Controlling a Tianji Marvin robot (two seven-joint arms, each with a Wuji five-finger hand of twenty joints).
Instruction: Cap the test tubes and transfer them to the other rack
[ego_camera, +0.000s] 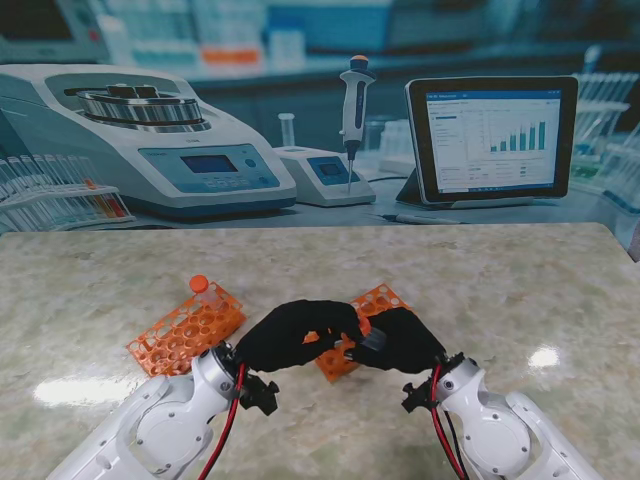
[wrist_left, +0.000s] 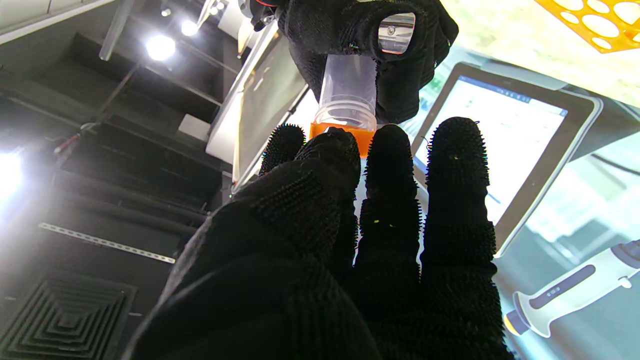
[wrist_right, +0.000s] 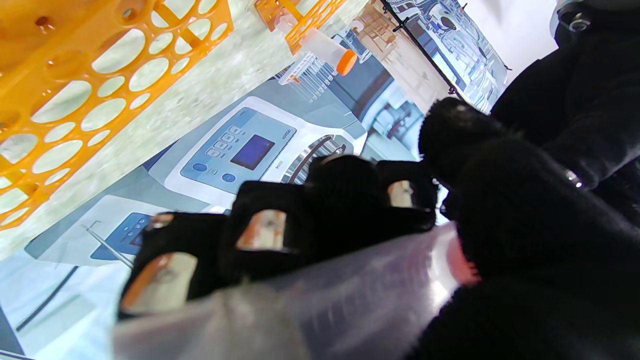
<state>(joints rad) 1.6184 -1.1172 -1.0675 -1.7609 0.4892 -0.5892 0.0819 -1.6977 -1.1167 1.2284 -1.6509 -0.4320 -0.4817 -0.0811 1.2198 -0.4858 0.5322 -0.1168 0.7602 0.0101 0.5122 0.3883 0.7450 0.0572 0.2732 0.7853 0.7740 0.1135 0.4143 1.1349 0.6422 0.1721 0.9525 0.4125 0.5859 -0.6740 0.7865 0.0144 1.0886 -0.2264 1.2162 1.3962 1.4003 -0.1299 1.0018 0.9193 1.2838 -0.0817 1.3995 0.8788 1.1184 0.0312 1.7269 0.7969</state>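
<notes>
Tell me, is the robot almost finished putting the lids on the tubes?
Not yet, it seems. One capped tube already stands in the left rack, though which rack is the goal isn't clear. Right now the right hand holds a clear tube while the left hand fingers work an orange cap onto it. That tube must then go into a rack; other tubes can't be made out.

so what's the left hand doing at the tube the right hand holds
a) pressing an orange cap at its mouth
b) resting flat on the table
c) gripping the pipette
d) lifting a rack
a: in the left wrist view the left hand has its fingers on an orange cap at the mouth of the clear tube, which the right hand grips by its other end.
</notes>
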